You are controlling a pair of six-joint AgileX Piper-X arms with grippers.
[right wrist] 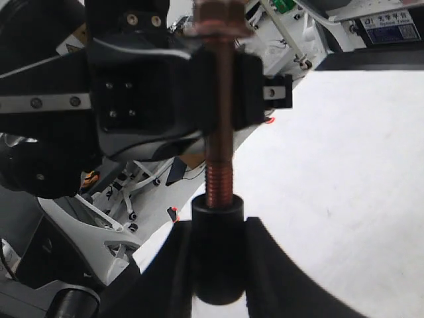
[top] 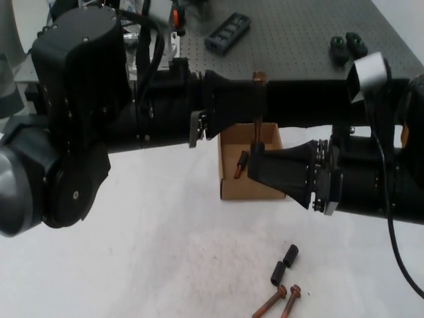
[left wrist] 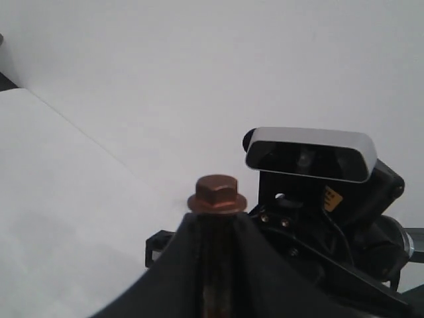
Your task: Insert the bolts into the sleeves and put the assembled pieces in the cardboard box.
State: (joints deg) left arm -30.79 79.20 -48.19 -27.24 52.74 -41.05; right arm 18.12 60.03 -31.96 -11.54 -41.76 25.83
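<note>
I have the white sheet (top: 132,252) spread across the bench, and the cardboard box (top: 252,189) sits on it, open at the top; everything else I place from that box. My left gripper (top: 258,106) comes in from the box's left and hangs above its far edge, its fingers clamped on the shank of a copper-coloured bolt (right wrist: 219,132) that stands upright with the hexagonal head on top. My right gripper (top: 256,161) comes in from the box's right, lower and right over the opening, pinching a black sleeve (right wrist: 218,255) upright between its fingers. The bolt's threaded end meets the sleeve's top, the two in line; how deep it sits I cannot tell. Inside the box one assembled piece (top: 241,164) lies tilted near the left wall. On the sheet nearer to me than the box, off to its right, lie two loose sleeves (top: 285,264); just beyond them, nearer still, two loose bolts (top: 281,301) lie side by side.
</note>
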